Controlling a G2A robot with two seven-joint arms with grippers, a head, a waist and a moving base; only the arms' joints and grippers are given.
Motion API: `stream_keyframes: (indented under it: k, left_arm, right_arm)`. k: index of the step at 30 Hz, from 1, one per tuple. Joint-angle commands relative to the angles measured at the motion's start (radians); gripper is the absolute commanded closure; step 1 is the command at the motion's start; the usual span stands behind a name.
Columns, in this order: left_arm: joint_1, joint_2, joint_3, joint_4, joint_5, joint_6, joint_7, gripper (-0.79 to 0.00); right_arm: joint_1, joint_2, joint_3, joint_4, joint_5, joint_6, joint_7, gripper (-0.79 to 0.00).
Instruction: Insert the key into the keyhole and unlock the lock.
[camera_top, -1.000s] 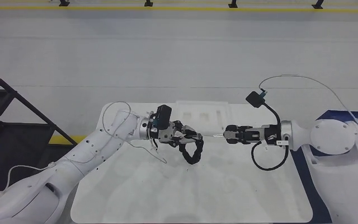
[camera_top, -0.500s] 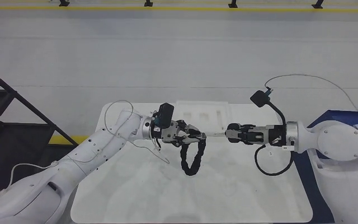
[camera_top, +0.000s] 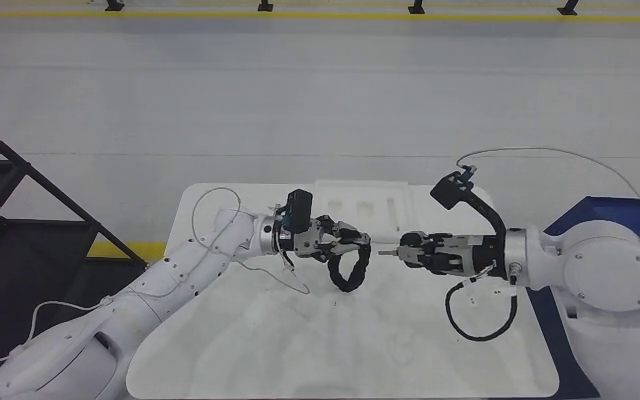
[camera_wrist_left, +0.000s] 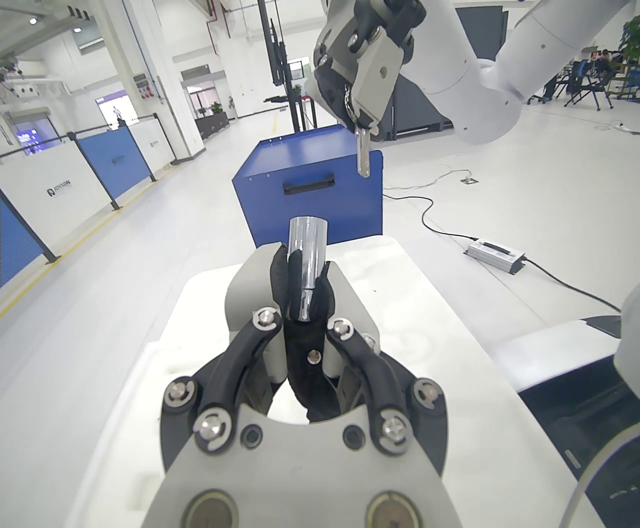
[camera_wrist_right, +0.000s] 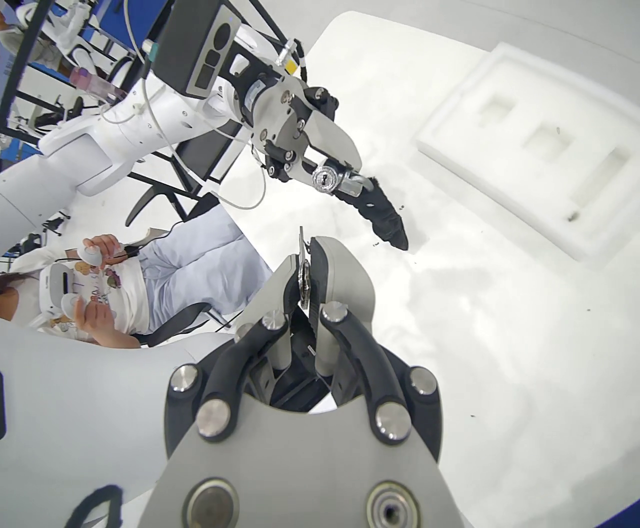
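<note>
Chrome lock in left gripper, key just apart.

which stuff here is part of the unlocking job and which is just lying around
Job: key, held by the right gripper; cable lock and its keyhole, held by the left gripper.
Lying about: white foam tray on the table; blue cabinet; power brick on the floor.

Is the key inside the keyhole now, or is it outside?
Outside. The key, held in the right claw, is apart from the lock in the left claw; the keyhole shows bare.
</note>
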Motion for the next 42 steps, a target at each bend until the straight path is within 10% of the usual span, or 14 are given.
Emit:
stream_keyframes:
  k: [1, 14, 42]
  left_arm:
    - [0.001, -0.008, 0.004, 0.006, 0.050, 0.016, 0.070, 0.000]
    - [-0.025, -0.066, 0.110, 0.079, 0.122, 0.106, 0.232, 0.000]
    - [-0.106, -0.093, 0.282, 0.169, 0.098, 0.233, 0.359, 0.000]
  right_arm:
    - [0.005, 0.002, -0.008, -0.025, -0.027, 0.042, 0.005, 0.000]
    - [0.049, 0.021, -0.068, -0.123, -0.175, 0.141, 0.055, 0.000]
    - [0.106, 0.053, -0.179, -0.074, -0.183, 0.229, 0.026, 0.000]
